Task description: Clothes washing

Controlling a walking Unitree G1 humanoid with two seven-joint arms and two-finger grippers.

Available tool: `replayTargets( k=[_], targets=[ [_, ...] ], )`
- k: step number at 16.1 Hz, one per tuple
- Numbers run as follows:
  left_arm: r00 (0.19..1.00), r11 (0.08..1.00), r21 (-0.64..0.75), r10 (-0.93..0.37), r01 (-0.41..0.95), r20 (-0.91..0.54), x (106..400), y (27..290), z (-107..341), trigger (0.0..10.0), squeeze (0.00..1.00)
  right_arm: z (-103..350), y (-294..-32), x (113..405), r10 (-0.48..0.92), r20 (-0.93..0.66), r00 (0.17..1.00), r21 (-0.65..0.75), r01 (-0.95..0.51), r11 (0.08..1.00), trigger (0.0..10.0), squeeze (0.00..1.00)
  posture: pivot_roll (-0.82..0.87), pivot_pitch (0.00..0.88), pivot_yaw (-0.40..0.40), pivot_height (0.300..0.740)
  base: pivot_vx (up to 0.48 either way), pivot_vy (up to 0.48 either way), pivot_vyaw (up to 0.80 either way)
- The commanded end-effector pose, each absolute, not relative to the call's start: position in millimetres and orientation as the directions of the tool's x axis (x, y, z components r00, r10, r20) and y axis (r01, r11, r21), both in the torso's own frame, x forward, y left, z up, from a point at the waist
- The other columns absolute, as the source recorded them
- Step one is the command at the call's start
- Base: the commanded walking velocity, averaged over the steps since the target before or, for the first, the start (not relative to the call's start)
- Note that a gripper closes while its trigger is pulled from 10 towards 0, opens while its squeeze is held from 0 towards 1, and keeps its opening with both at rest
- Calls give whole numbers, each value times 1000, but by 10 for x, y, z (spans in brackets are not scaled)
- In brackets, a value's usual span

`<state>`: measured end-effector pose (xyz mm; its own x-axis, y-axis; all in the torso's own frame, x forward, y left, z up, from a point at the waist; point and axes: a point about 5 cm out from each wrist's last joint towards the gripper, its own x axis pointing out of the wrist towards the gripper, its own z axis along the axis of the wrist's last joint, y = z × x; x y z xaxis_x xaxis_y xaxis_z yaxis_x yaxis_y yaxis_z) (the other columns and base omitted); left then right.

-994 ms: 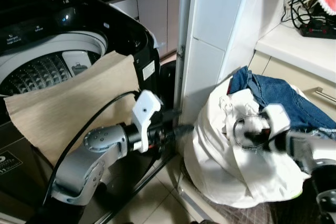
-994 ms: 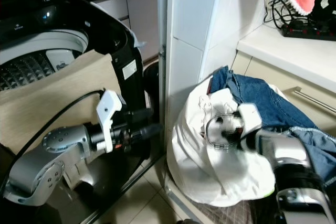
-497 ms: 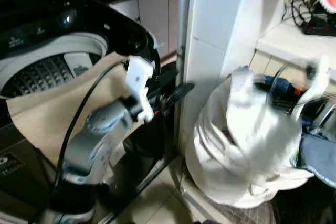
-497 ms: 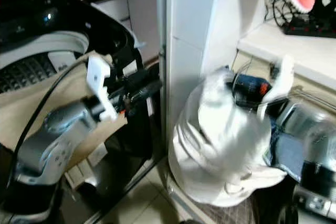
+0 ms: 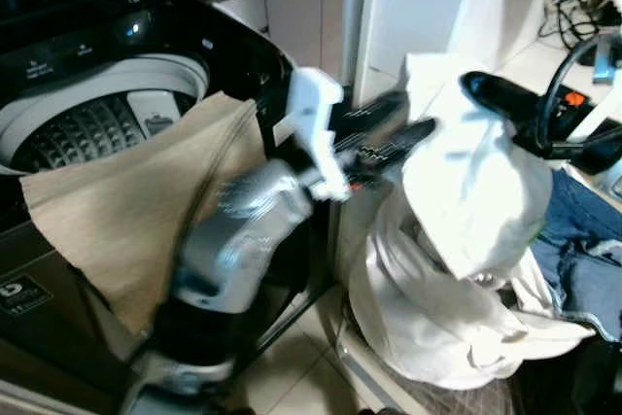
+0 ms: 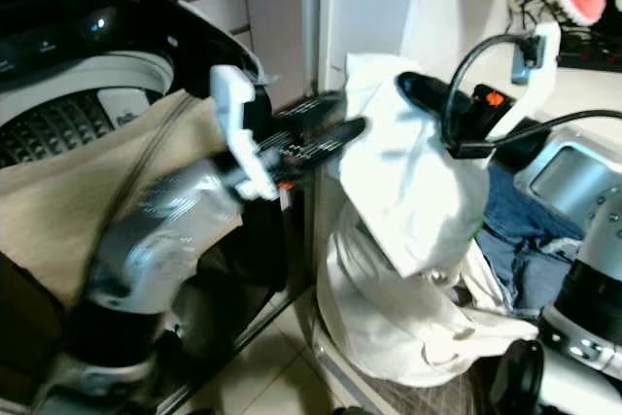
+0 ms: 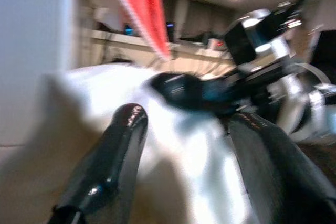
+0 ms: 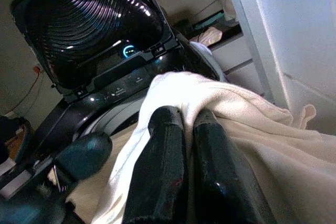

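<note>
The white cloth (image 5: pixel 476 191) hangs lifted above the pile (image 5: pixel 437 318) beside the washer (image 5: pixel 107 114), pinched at its top edge between the right gripper's (image 8: pixel 184 124) two fingers, which are pressed together on the fabric. The left gripper (image 5: pixel 398 133) reaches toward the same cloth from the washer side with its fingers (image 7: pixel 113 150) spread apart, the white fabric lying just beyond their tips (blurred, so contact cannot be judged). A beige cloth (image 5: pixel 126 211) drapes over the washer's rim, and jeans (image 5: pixel 583 240) lie beside the pile.
</note>
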<state>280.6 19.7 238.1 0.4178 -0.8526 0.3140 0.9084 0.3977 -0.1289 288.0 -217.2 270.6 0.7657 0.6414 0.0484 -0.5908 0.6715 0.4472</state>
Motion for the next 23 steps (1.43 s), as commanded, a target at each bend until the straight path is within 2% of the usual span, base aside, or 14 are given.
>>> replayTargets(
  k=[1, 2, 4, 6, 8, 9, 10, 11, 12, 13, 14, 23],
  targets=[
    [393, 368, -138, -868, 919, 302, 2801, 143, 2380, 10000, 1000, 2817, -2156, 2839, 647, 91, 757, 421, -619, 663, 0, 0, -112, 0, 10, 740, 0, 0, 0],
    [392, 364, -148, -878, 920, 274, 2793, 80, 2323, 10000, 1000, 2803, -2148, 2833, 647, 92, 757, 427, -617, 661, 0, 0, -112, 0, 10, 740, 0, 0, 0],
    [431, 416, -115, -879, 902, 205, 2826, 14, 2215, 10000, 1000, 2801, -2136, 2811, 644, 96, 759, 435, -615, 658, 0, 0, -116, 0, 23, 740, 0, 0, 0],
    [517, 532, 60, -840, 845, 167, 2912, 20, 2147, 10000, 1000, 2809, -2127, 2789, 642, 104, 760, 441, -613, 655, 0, 0, -117, 0, 27, 740, 0, 0, 0],
    [555, 577, 156, -815, 802, 166, 2951, 37, 2145, 10000, 1000, 2813, -2124, 2784, 641, 106, 760, 443, -613, 654, 0, 0, -117, 0, 28, 740, 0, 0, 0],
    [569, 596, 172, -802, 784, 185, 2969, 42, 2160, 10000, 122, 2811, -2123, 2781, 640, 106, 761, 445, -612, 654, 0, 0, -117, 0, 28, 740, 0, 0, 0],
    [565, 598, 185, -800, 780, 200, 2973, 38, 2171, 10000, 0, 2811, -2119, 2777, 639, 106, 761, 447, -611, 653, 0, 0, -116, 0, 27, 740, 0, 0, 0],
    [558, 592, 186, -804, 784, 209, 2971, 31, 2171, 10000, 0, 2811, -2116, 2776, 639, 105, 762, 448, -610, 654, 0, 0, -116, 0, 27, 740, 0, 0, 0],
    [547, 584, 180, -809, 791, 217, 2961, 24, 2168, 8549, 0, 2809, -2114, 2775, 638, 104, 763, 449, -608, 654, 0, 0, -116, 0, 26, 740, 0, 0, 0],
    [535, 575, 172, -813, 800, 229, 2946, 15, 2166, 1255, 0, 2805, -2111, 2776, 637, 102, 764, 451, -607, 655, 0, 0, -116, 0, 26, 740, 0, 0, 0],
    [526, 567, 159, -816, 808, 240, 2934, 6, 2163, 0, 0, 2799, -2108, 2777, 637, 98, 765, 451, -604, 657, 0, 0, -116, 0, 26, 740, 0, 0, 0],
    [506, 548, 135, -824, 825, 254, 2939, 21, 2146, 0, 0, 2784, -2092, 2790, 634, 90, 768, 456, -598, 659, 0, 0, -115, 0, 27, 740, 0, 0, 0]
  ],
)
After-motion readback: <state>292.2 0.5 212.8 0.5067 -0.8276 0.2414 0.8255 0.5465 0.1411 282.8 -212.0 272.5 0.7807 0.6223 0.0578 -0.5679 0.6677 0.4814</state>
